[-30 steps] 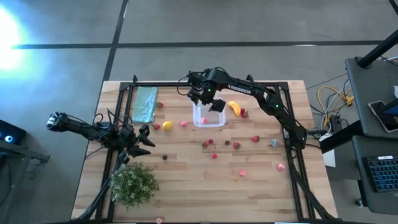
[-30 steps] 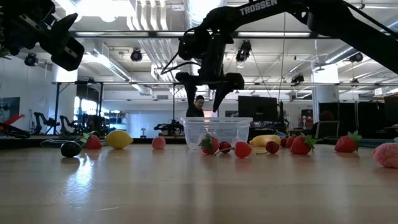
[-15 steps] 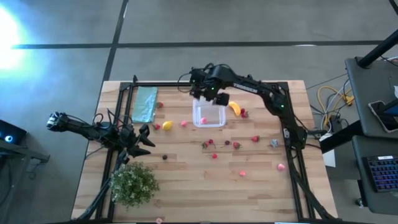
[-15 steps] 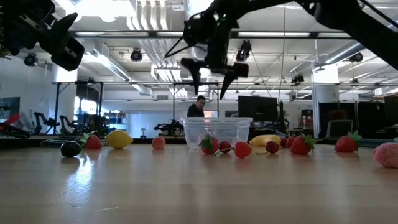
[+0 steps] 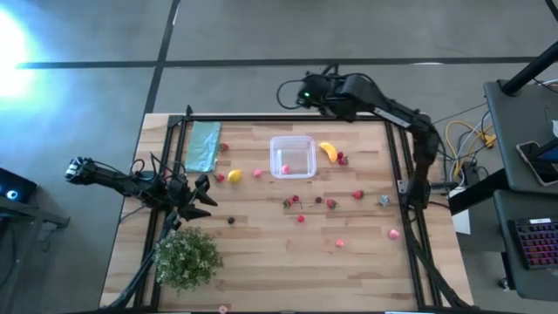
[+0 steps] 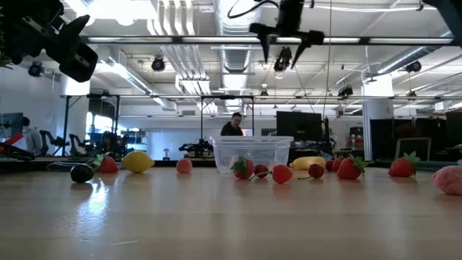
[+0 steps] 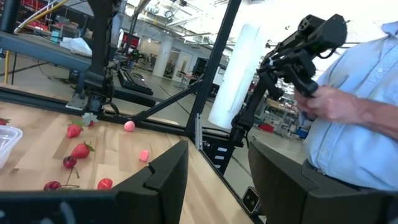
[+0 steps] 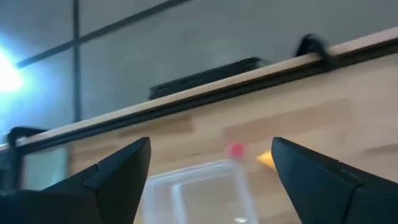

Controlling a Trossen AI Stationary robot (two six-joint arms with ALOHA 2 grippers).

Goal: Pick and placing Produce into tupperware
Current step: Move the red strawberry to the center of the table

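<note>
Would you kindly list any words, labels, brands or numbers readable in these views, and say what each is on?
None can be read now.
The right arm carries lettering too small to read in the high view.
The tupperware and the produce bear no print.

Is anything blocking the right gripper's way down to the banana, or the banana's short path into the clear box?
Nothing visible does. The right gripper hangs open, high above the table's far edge. The banana lies in the open beside the tupperware, with only two small red fruits on its far side, away from the box.
</note>
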